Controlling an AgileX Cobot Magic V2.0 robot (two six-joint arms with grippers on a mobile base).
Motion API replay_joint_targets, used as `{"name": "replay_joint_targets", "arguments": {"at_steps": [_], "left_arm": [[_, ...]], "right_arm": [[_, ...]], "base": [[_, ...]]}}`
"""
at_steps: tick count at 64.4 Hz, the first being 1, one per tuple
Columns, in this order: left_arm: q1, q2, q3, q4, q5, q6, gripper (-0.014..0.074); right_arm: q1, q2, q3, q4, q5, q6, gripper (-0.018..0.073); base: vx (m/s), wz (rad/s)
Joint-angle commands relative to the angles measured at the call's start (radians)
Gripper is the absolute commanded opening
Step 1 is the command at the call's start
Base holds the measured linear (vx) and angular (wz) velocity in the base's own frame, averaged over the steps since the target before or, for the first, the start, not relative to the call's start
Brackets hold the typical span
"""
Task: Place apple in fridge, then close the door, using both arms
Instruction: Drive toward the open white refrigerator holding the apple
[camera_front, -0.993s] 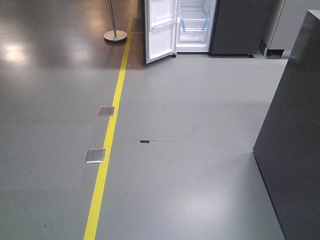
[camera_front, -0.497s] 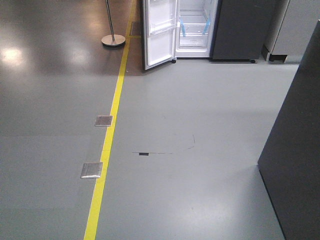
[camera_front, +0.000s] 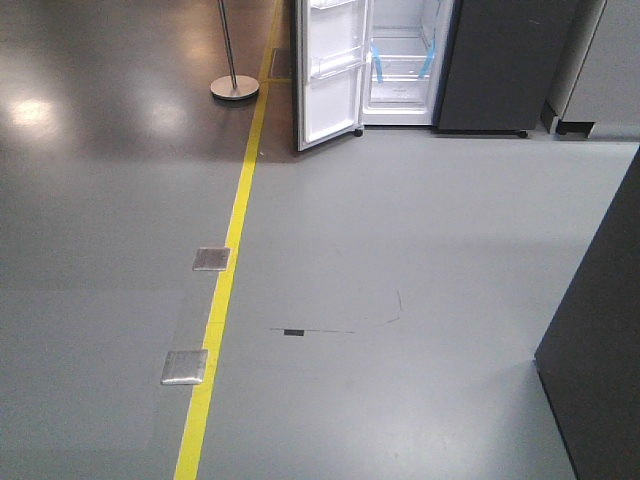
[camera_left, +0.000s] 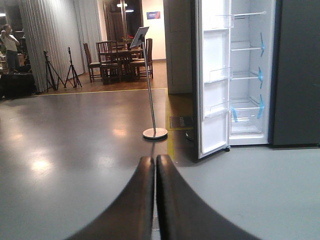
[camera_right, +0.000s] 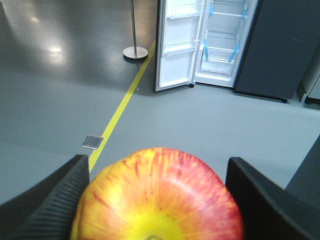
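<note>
The red and yellow apple (camera_right: 160, 200) fills the bottom of the right wrist view, and my right gripper (camera_right: 157, 161) is shut on it with one ribbed finger on each side. In the left wrist view my left gripper (camera_left: 155, 159) is shut on nothing, its fingers pressed together. The fridge (camera_front: 402, 62) stands far ahead at the top of the front view, its white inside and blue tape strips showing. Its left door (camera_front: 330, 80) is swung open to the left. Both the fridge (camera_right: 222, 40) and the door (camera_right: 175, 50) lie well beyond the apple. No gripper appears in the front view.
A stanchion pole with a round base (camera_front: 235, 88) stands left of the door. A yellow floor line (camera_front: 225, 290) runs toward the fridge, with two metal floor plates (camera_front: 211, 258) beside it. A dark grey panel (camera_front: 600, 380) rises at the near right. The fridge's dark right door is closed.
The front view has advanced across the floor. The fridge now looks a little larger and sits further right, the floor marks have slid down, and the right panel has receded toward the edge.
</note>
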Motion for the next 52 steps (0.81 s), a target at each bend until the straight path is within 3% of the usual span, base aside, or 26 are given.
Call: {"name": "replay_joint_targets", "arguments": {"at_steps": [1, 52], "left_arm": [[-0.006, -0.015, -0.018, -0.007, -0.077, -0.010, -0.0006], [-0.006, -0.015, -0.018, -0.007, -0.077, -0.010, -0.0006]], "right_arm": [[-0.001, -0.006, -0.025, 0.009, -0.082, -0.007, 0.0098], [-0.001, -0.006, -0.025, 0.009, -0.082, -0.007, 0.0098]], "base": [[0.22, 0.01], [0.21, -0.01]]}}
